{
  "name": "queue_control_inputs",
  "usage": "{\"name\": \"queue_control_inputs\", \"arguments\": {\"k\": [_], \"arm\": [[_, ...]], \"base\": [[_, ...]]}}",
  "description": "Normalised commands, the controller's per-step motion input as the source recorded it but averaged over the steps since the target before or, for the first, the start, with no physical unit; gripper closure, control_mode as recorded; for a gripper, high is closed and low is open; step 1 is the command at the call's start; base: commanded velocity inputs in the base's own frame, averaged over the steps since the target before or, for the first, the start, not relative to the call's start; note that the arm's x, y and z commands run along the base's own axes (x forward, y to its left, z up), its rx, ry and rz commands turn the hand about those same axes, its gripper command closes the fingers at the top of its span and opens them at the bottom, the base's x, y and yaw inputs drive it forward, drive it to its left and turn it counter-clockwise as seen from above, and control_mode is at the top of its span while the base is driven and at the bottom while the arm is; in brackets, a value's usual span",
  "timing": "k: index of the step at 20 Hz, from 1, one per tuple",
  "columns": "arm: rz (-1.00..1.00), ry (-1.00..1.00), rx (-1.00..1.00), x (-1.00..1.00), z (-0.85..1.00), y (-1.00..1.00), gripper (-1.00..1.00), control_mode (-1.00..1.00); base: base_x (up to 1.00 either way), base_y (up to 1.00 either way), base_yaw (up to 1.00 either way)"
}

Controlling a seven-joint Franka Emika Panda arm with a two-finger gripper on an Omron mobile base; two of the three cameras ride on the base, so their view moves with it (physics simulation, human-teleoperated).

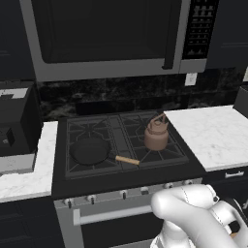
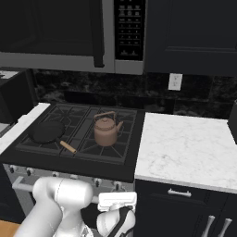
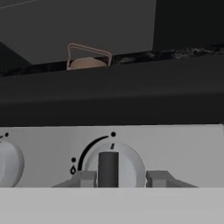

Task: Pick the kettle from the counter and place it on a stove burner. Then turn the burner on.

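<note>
Copper kettle (image 1: pixel 156 134) sits on the burner (image 1: pixel 152 140); our claw (image 3: pixel 119 178) straddles the knob (image 3: pixel 113 165), open, gripping nothing. Next we close, twist.

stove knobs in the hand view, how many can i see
2. One knob sits dead ahead between the open claw fingers; another knob is cut off at the left edge. More may lie outside the frame.

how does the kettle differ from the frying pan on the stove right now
The kettle is copper-brown, tall and rounded; the frying pan is black, flat and wider. The kettle has an arched handle over its top, while the frying pan's wooden handle sticks out sideways toward the stove's front. The kettle sits on the right-hand stove burner, the frying pan on the left-hand one. Both rest on the grates of the same dark cooktop.
</note>
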Motion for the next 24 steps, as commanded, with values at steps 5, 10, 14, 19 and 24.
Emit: {"name": "queue_control_inputs", "arguments": {"k": [5, 10, 14, 19, 24], "arm": [[0.01, -0.03, 0.0, 0.0, 0.0, 0.0, 1.0, -1.0], [0.09, -0.21, -0.06, 0.0, 0.0, 0.0, 1.0, -1.0], [0.14, -0.29, -0.13, 0.0, 0.0, 0.02, 1.0, -1.0], [0.17, -0.27, -0.2, 0.0, -0.06, 0.15, 1.0, -1.0], [0.14, -0.23, -0.23, 0.0, -0.15, 0.15, 1.0, -1.0]], "base": [[0.0, 0.0, 0.0], [0.0, 0.0, 0.0], [0.0, 0.0, 0.0], [0.0, 0.0, 0.0], [0.0, 0.0, 0.0]]}}
